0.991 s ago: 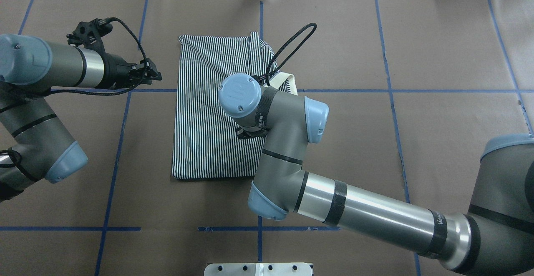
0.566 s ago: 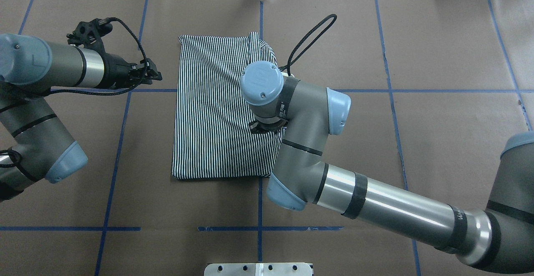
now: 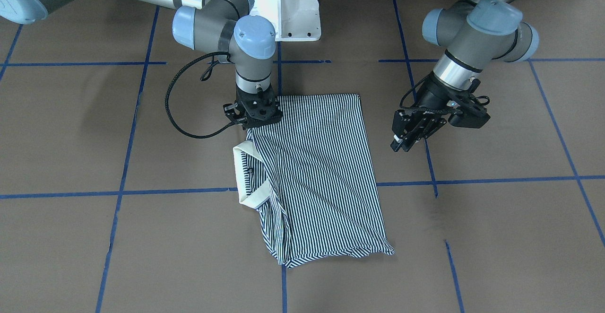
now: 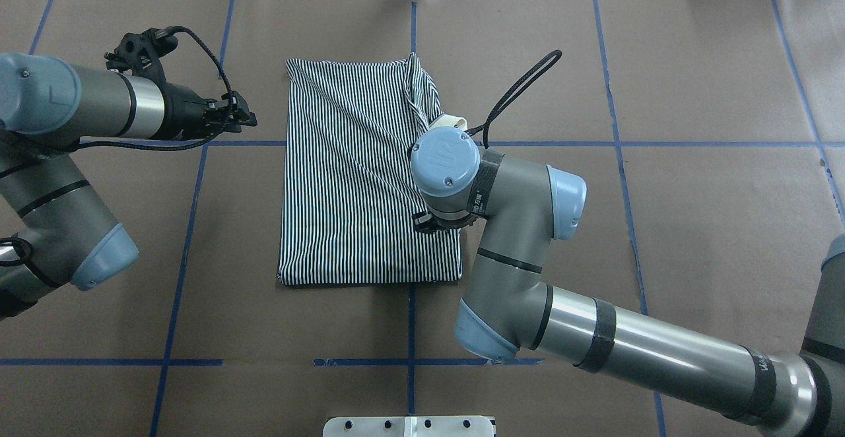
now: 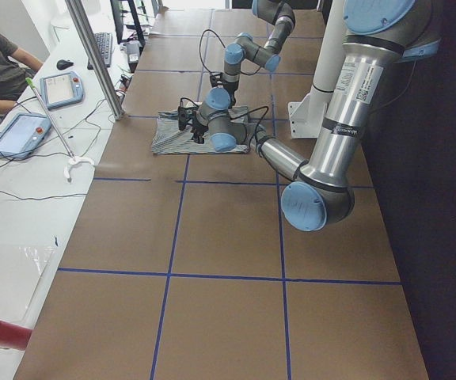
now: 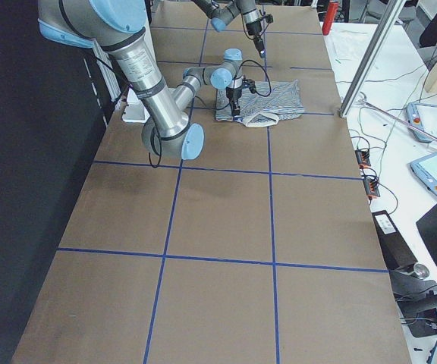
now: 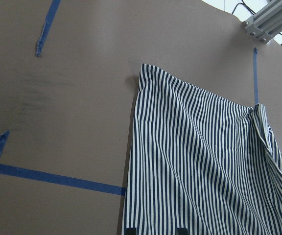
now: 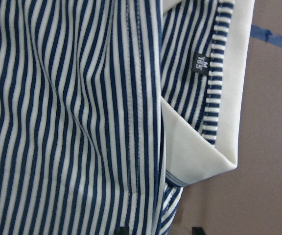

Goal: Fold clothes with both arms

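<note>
Counts: we find one striped polo shirt (image 4: 356, 179) and two grippers. Folded on the table (image 4: 693, 226), its long axis runs away from the robot, cream collar (image 3: 246, 173) toward the robot's right. Right gripper (image 3: 255, 120) sits on it, jaws apart; left gripper (image 3: 401, 143) hovers beside, likewise parted. The right wrist and front views show us a neck label (image 8: 201, 62).

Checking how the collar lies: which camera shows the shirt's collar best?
The right wrist-mounted view: the cream collar fills the frame's right side, folded over. The front-facing view shows it whole but smaller. Overhead, the right arm hides most of it; the side views are too distant.
</note>
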You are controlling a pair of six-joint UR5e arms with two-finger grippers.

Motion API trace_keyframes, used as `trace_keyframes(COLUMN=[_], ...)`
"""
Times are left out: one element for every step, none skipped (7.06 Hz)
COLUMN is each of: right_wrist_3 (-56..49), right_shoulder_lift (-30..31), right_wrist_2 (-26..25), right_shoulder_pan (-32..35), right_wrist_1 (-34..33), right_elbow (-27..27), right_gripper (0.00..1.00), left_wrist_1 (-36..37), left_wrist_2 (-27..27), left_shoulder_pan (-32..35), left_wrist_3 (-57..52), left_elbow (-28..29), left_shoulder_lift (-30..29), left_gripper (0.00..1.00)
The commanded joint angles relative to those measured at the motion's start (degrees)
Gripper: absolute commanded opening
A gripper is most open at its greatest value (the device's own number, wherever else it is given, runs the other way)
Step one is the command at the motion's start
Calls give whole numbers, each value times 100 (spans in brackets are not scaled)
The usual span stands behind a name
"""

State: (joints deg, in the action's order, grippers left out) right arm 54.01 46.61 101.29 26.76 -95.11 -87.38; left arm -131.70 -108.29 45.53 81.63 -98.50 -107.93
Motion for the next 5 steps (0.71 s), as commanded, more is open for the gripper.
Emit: trace_keyframes(right_wrist_3=[4, -74, -40, -5, -22], right_shoulder_lift=[-37, -203, -857, -1421, -1444], right_wrist_2=[40, 22, 22, 22, 5], right_shoulder_pan=[197, 424, 618, 750, 804], right_wrist_1=[10, 53, 62, 393, 892], right_elbow=[28, 202, 987, 1839, 2317], right_gripper=[100, 100, 100, 100, 100], left_wrist_1=[4, 4, -4, 4, 4], left_wrist_2=[1, 1, 1, -7, -7], left_shoulder_pan=[0, 0, 9, 0, 9], left_wrist_3=[2, 2, 2, 2, 2], left_elbow=[-3, -12, -29, -186, -301], left_shoulder_lift=[0, 0, 9, 174, 280], left_gripper=[39, 39, 39, 39, 39])
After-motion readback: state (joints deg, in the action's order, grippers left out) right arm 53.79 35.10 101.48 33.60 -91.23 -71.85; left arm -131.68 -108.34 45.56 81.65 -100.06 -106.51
